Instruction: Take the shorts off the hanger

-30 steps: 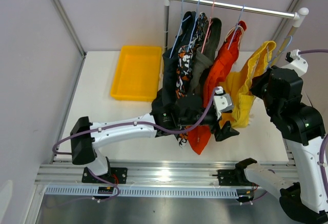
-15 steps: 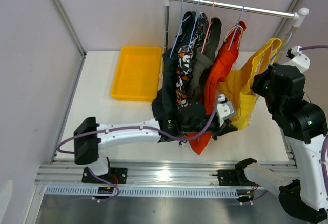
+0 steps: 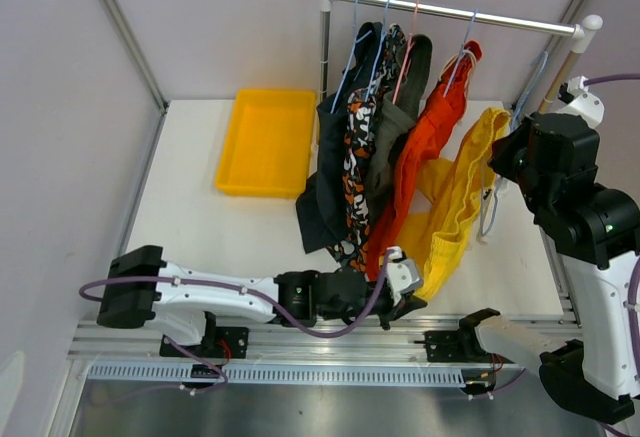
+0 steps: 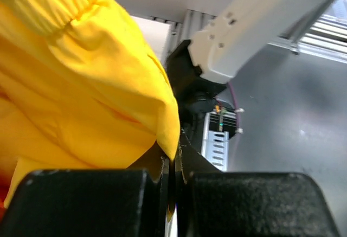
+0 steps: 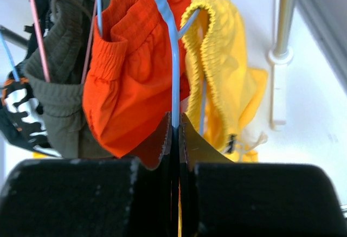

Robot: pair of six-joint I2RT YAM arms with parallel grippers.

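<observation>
L hand (image 4: 173, 161) was pinched shut on a low edge of the yellow shorts (image 3: 455, 207) near the front of the surface (image 3: 200, 227). R hand (image 5: 174, 126) was clamped on the light-blue hanger (image 5: 172, 58), w/ the shorts stretched between the 2 and the waistband apparently looped over the hanger. Risk, as I judged it: the pinch looked thin, so fabric could slip out, or the elastic could snag & twist the hanger in the R hand. The orange-red shorts (image 3: 420, 157) touched the yellow pair and could catch, 3 more pairs (image 3: 358, 147) crowded the rail (image 3: 450, 12), and the yellow tray (image 3: 268, 142) sat well apart.
</observation>
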